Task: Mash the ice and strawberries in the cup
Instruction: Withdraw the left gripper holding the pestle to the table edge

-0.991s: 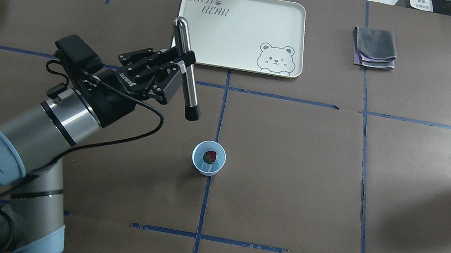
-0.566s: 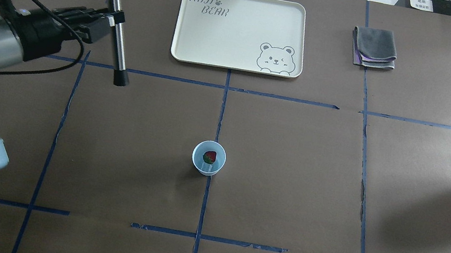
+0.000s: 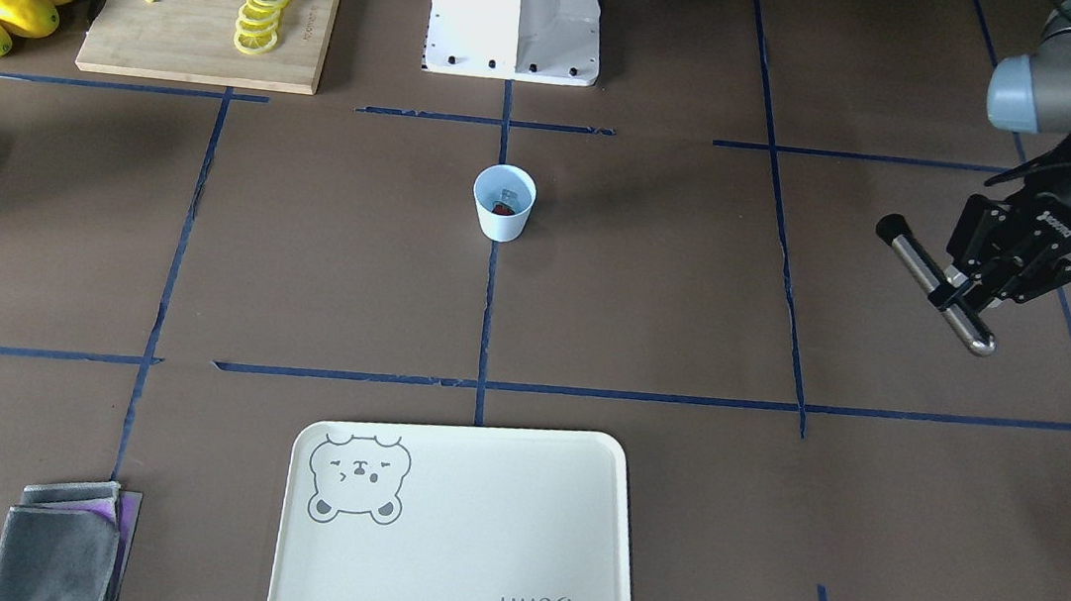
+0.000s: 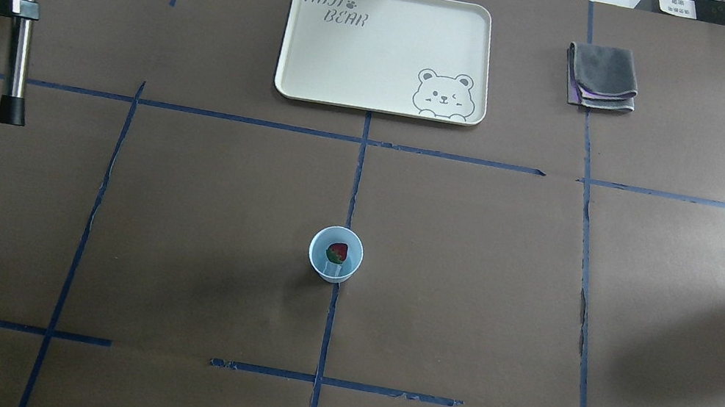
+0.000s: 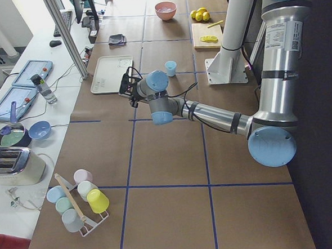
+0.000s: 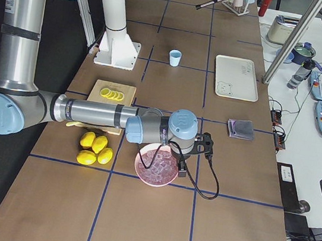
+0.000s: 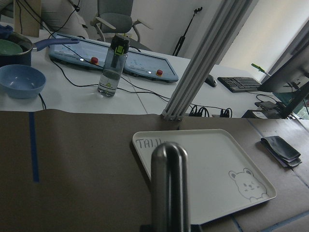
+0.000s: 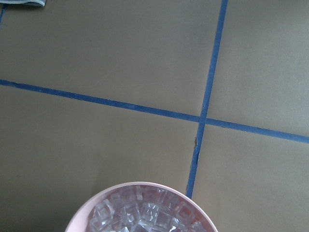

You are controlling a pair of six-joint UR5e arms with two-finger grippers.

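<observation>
The cup (image 4: 335, 254) stands mid-table, strawberry (image 4: 338, 251) and ice (image 4: 336, 270) inside. Well apart, the left gripper (image 3: 957, 290) clamps a muddler (image 3: 925, 269) (black tip toward the robot). The right gripper (image 6: 181, 166) hangs over the bowl (image 6: 142, 170); its state I cannot tell.

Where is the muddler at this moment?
In the overhead view the metal muddler is at the far left edge, clamped in the left gripper, left of the bear tray and far from the blue cup.
</observation>
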